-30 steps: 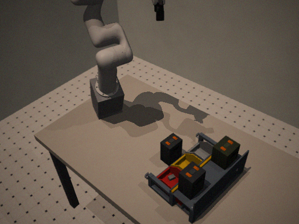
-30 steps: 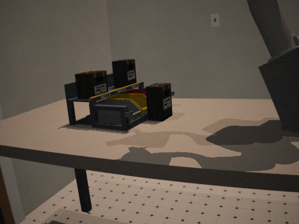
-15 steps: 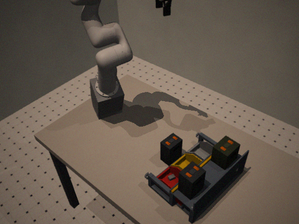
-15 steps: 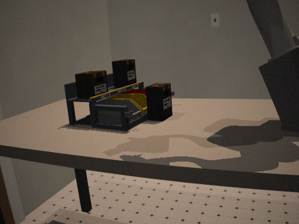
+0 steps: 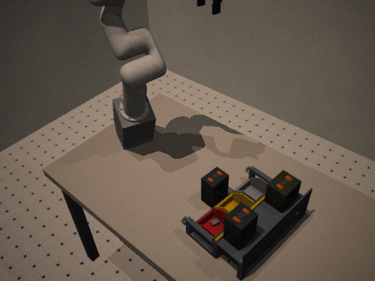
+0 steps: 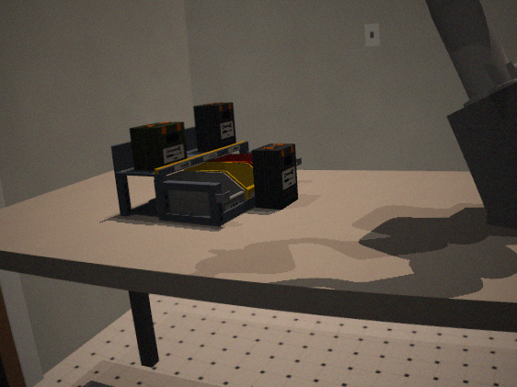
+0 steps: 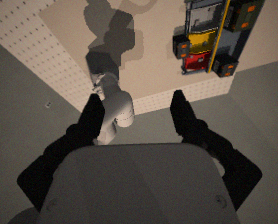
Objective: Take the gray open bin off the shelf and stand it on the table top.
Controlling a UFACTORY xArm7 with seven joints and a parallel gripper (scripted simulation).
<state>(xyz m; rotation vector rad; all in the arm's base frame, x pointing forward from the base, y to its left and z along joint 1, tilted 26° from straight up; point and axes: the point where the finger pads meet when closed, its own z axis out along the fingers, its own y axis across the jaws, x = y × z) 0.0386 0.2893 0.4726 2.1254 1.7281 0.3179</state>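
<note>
The gray bin (image 5: 254,191) (image 6: 216,177) (image 7: 202,19) sits in the lower front row of the shelf (image 5: 278,232) (image 7: 229,44), at one end. Any parts in it are too dim to make out. The yellow bin (image 5: 230,203) (image 6: 239,176) (image 7: 201,42) is beside it in the middle. The red bin (image 5: 207,223) (image 6: 236,158) (image 7: 195,62) is at the other end with a small gray part in it. These bins look level. My gripper (image 5: 208,9) (image 7: 136,100) is open and empty, high above the table and far from the bins.
A dark box (image 5: 211,191) (image 6: 276,177) (image 7: 180,47) stands on the table (image 5: 133,194) close before the yellow bin. Two more dark boxes, one greenish (image 5: 283,195) (image 6: 156,145) and one black (image 5: 239,229) (image 6: 212,129), stand on the shelf's upper deck behind a yellow-edged rail.
</note>
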